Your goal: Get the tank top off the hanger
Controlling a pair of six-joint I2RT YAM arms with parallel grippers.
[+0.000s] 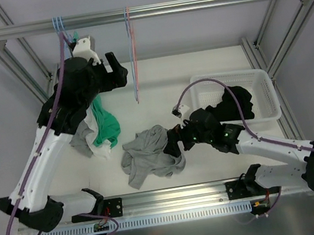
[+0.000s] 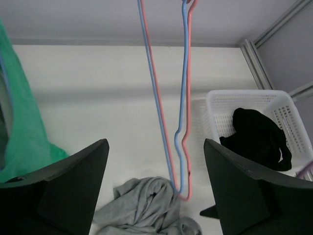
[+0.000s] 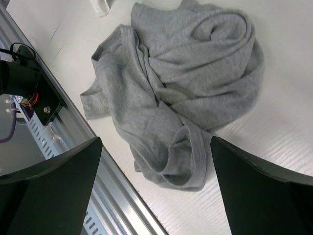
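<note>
Only the left wrist view frames the bare pink and blue wire hangers [image 2: 182, 98] between the wide-parted, empty fingers of the left pincer [image 2: 154, 144]. A green garment [image 2: 22, 122] is seen to that pincer's left, and a white basket [image 2: 220, 105] holding a black garment [image 2: 257, 137] to its right. In the right wrist view the grey tank top [image 3: 195, 73], off the hangers and crumpled on the counter [image 3: 283, 147], is shown directly below the right pincer [image 3: 155, 142], which is spread open and holds nothing.

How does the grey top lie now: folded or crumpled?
Crumpled: the grey top lies in a loose, wrinkled heap on the table.
</note>
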